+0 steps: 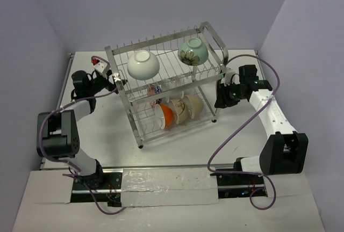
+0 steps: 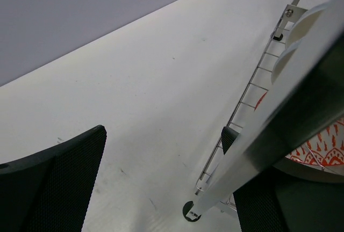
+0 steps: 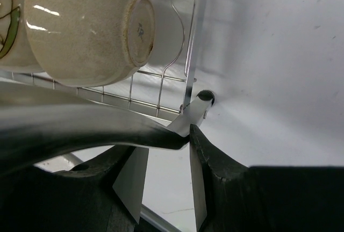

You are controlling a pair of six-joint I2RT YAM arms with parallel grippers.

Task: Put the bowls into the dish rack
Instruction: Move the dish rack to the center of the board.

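Two grippers sit at opposite ends of the rack. The left gripper [image 2: 164, 135] stands wide open with nothing between its black mesh-faced fingers [image 2: 54, 189]. A flat rack upright crosses just beside its right finger, and I cannot tell whether they touch. The right gripper [image 3: 166, 151] is part-closed around a curved flat bar of the frame. It appears to be clamping that bar, though the blurred metal hides the left finger's contact.

Outward from them, the tall two-tier silver wire dish rack [image 1: 213, 33] stands mid-table on the white table [image 1: 97, 135]. The left gripper is at its nine o'clock and the right at its three o'clock.

On the upper tier a plain white round ceramic bowl [image 1: 142, 64] lies at eleven o'clock and a pale mint green bowl with a flower mark [image 1: 193, 52] at one o'clock. On the lower tier, towards six o'clock, an orange-red patterned bowl [image 1: 166, 115] leans in a row with pale ones. Among these is a cream speckled bowl [image 3: 86, 28] on its side with its foot ring towards the right wrist camera.

No bowl shows on the table, so loading looks done or nearly so.

The bowls should be stiff, fairly weighty, glaze-slick and easily chipped against wire. The best hold is across the rim wall, one finger inside and one outside. The rack is rigid but light enough to skid.

The lower bowls overlap, so their count is uncertain. A small patterned piece sits between the tiers, too small to identify.
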